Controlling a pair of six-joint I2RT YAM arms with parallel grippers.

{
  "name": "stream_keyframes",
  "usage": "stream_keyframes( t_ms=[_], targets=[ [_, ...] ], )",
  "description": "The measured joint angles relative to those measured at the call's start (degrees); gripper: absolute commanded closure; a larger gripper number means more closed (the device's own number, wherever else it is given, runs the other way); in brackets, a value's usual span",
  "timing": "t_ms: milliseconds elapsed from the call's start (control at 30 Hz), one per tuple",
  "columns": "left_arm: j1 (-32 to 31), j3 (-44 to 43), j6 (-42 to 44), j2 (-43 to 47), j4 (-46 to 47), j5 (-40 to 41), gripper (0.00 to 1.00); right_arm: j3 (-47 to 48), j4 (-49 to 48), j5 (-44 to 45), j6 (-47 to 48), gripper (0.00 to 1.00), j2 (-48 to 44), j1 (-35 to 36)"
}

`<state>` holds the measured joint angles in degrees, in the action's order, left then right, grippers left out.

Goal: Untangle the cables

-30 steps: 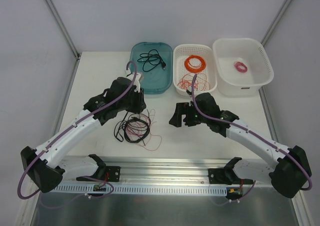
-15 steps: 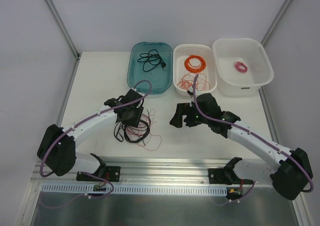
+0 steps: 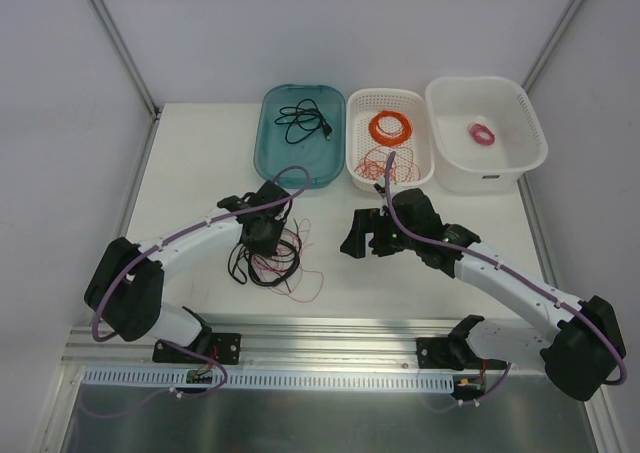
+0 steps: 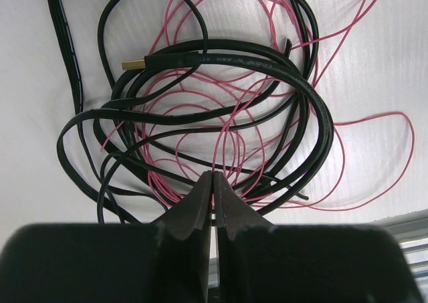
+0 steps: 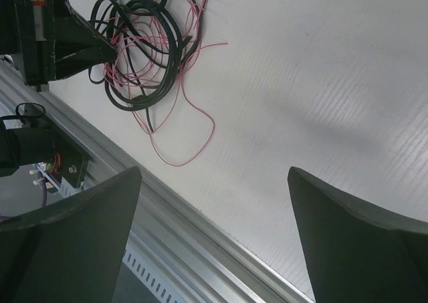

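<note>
The cables [image 3: 270, 258] lie in a loose clump on the white table, left of centre: a thick black cord [image 4: 314, 102] looped through thin pinkish-red wire [image 4: 374, 122]. My left gripper [image 3: 262, 239] is down on the clump's upper side. In the left wrist view, the left gripper [image 4: 212, 176] has its jaws pressed together, and a pink strand runs into the tips. My right gripper [image 3: 352, 235] hovers to the right of the clump with its jaws wide apart. In the right wrist view nothing sits between the right gripper [image 5: 214, 172] jaws, and the clump [image 5: 144, 55] lies far off.
At the back stand a teal tray [image 3: 272, 158] with a black cable [image 3: 300, 123], a white lattice basket [image 3: 357, 163] holding an orange ring coil [image 3: 390, 126] and loose orange wire, and a white tub [image 3: 500, 178] with a small pink coil [image 3: 482, 134]. An aluminium rail [image 3: 330, 333] edges the front.
My left arm swung in and lowered its gripper onto the clump. Its jaws opened a little, then closed. The right arm has barely moved.
</note>
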<state>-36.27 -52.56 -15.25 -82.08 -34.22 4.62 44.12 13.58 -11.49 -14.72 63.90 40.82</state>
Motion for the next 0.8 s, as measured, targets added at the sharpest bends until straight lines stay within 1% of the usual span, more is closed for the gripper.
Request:
stream_keyframes(
  t_ms=[133, 300, 400, 500, 600, 800],
  targets=[
    [0.0, 0.0, 0.31, 0.98, -0.07, 0.13, 1.0, 0.0, 0.0, 0.09, 0.02, 0.04, -0.02, 0.0],
    [0.0, -0.61, 1.07, 4.44, -0.92, 0.22, 1.0, 0.0, 0.07, 0.09, 0.22, 0.04, -0.02, 0.0],
    [0.0, -2.64, 1.14, 6.6, -1.99, 0.2, 1.0, 0.0, 0.17, 0.09, 0.24, 0.04, -0.04, 0.0],
    [0.0, -6.78, 1.11, 9.35, -3.74, -0.09, 1.0, 0.0, 0.24, 0.13, 0.28, 0.04, -0.24, 0.0],
    [0.0, -15.3, 1.09, 12.33, -5.44, -1.29, 1.0, 0.0, 0.35, 0.28, 0.42, 0.04, -0.7, 0.0],
    [0.0, -40.11, 1.14, 15.28, -5.31, -6.25, 1.0, 0.0, 0.28, 0.79, 0.46, 0.04, -3.04, 0.0]
  ],
)
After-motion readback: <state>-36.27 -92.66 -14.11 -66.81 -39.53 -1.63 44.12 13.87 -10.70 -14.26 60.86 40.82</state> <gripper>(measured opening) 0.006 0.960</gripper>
